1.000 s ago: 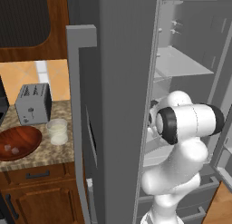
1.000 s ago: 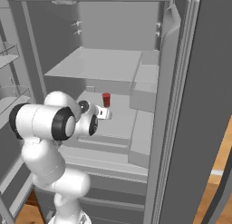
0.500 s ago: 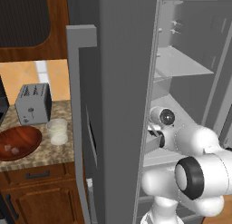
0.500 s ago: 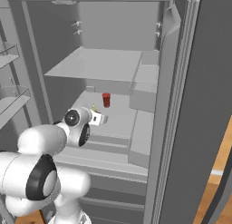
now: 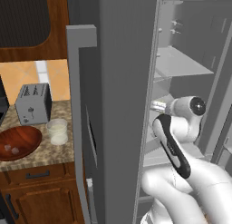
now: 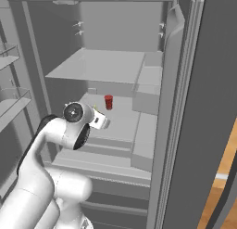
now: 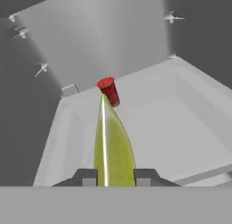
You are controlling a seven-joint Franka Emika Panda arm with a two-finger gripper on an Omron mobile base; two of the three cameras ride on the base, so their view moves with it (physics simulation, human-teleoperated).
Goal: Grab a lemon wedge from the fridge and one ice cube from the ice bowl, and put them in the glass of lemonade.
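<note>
Inside the fridge (image 6: 120, 75), the gripper (image 7: 116, 177) pinches the lemon wedge (image 7: 112, 148), whose tip points toward twelve o'clock at the small red cup (image 7: 109, 90), so it should probably withdraw straight out, keeping its squeeze steady, clear of the shelf.

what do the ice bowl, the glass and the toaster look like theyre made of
The ice bowl looks like wood with a smooth polish: reddish-brown with a soft sheen. The glass of lemonade looks like frosted glass or plastic; its pale, translucent wall leaves that open. The toaster looks like brushed or matte metal, judging by its even grey faces.
</note>
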